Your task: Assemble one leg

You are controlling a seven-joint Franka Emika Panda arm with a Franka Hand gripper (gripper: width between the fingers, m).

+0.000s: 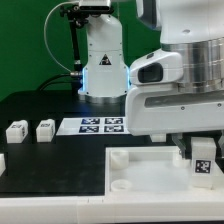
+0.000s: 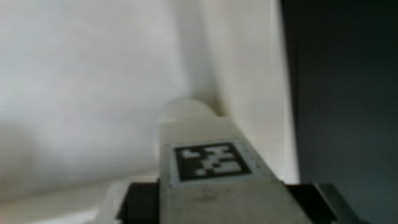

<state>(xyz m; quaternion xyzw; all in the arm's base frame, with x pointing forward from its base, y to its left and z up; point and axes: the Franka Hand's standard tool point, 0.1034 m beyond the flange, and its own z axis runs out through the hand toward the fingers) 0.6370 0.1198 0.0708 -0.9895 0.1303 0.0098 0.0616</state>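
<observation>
Black table (image 1: pixel 55 165), chunky white leg (image 1: pixel 204 166) with black-and-white square tag, pinched in the gripper (image 1: pixel 201 149)

A green backdrop (image 1: pixel 22 40) rose behind the black counter (image 1: pixel 60 170), filling the upper part of the exterior view's left. Bright, even light fell across the dark surface and the backdrop alike.

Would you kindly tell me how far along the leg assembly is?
Done: the leg is picked up, clamped in the tool. In hand: it stands at a corner of the tabletop. Left: seating it; whether it is in a socket cannot be seen. Three other legs lie loose.
</observation>
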